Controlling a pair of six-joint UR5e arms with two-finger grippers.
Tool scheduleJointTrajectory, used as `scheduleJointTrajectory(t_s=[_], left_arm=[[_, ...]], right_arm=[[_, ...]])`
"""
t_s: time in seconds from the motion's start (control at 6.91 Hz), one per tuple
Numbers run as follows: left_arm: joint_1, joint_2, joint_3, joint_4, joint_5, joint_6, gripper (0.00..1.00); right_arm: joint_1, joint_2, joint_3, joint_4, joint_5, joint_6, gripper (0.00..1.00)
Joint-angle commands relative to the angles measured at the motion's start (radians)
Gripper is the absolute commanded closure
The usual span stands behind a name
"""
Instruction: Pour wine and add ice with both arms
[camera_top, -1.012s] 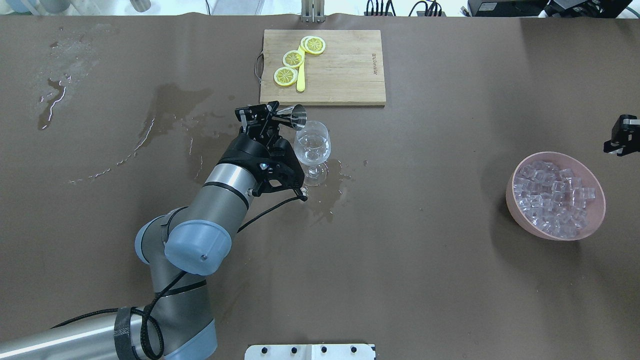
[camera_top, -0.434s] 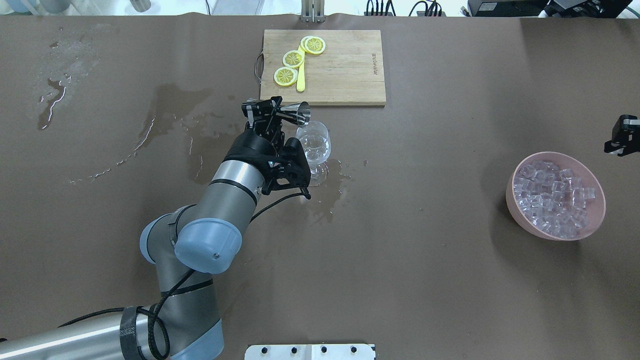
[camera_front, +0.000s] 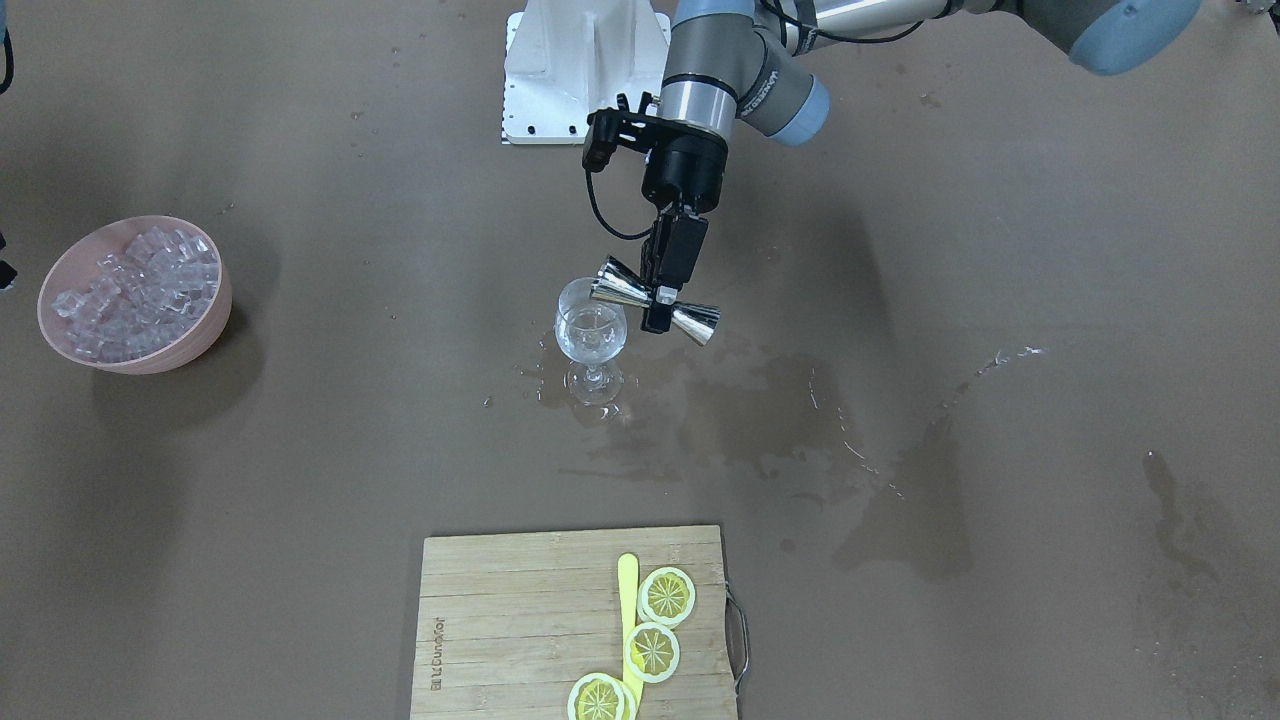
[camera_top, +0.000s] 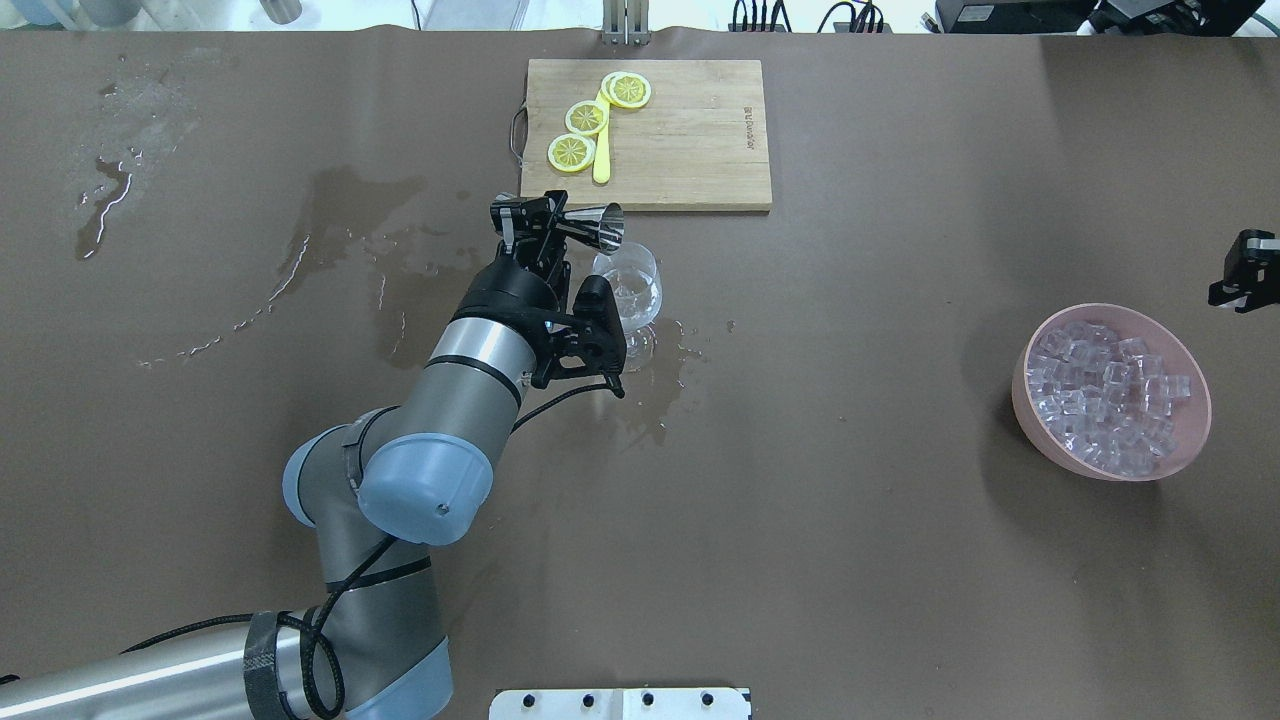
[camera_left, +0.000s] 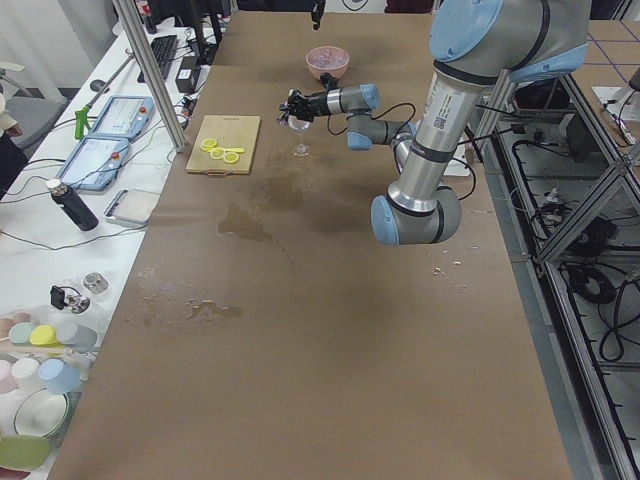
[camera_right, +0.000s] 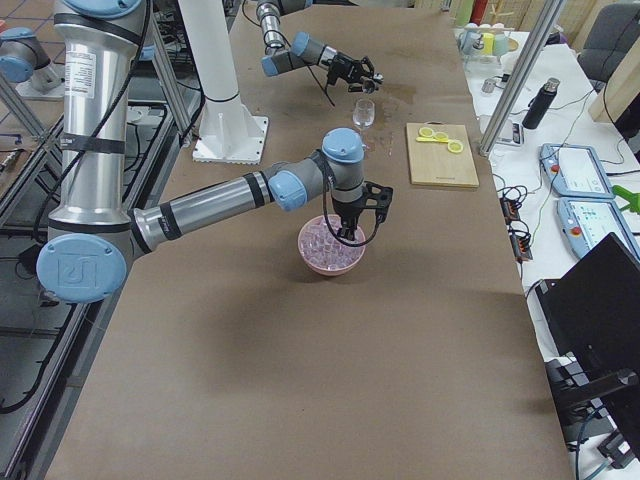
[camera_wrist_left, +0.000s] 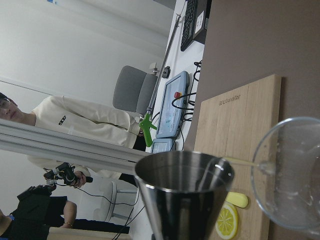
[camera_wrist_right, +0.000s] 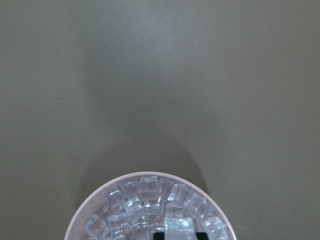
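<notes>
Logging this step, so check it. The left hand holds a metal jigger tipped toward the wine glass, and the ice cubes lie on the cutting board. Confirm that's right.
No: the ice cubes lie in the pink bowl, not on the cutting board, as the overhead exterior view shows. The left hand does hold the metal jigger tipped toward the wine glass.

Brown table covering (camera_top: 900, 600) showing darker wet stains (camera_top: 350, 200), shiny silver metal jigger (camera_front: 618, 289) reflecting light, pale pink round bowl (camera_top: 1140, 474) holding clear glassy ice cubes (camera_top: 1110, 400), light bamboo cutting board (camera_top: 690, 140) carrying yellow lemon slices (camera_top: 571, 152)
</notes>
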Motion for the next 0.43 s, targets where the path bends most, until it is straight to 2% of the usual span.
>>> scheduleJointTrajectory(t_s=[0.0,0.29], left_arm=[[0.0,0.001,0.0,0.003,0.013,0.028,1.0],[0.0,-0.001,0.0,0.005,0.034,0.06,1.0]], right_arm=[[0.001,-0.002,0.003,0.0,0.0,0.0,0.88],[0.0,-0.002,0.004,0.0,0.0,0.0,0.88]])
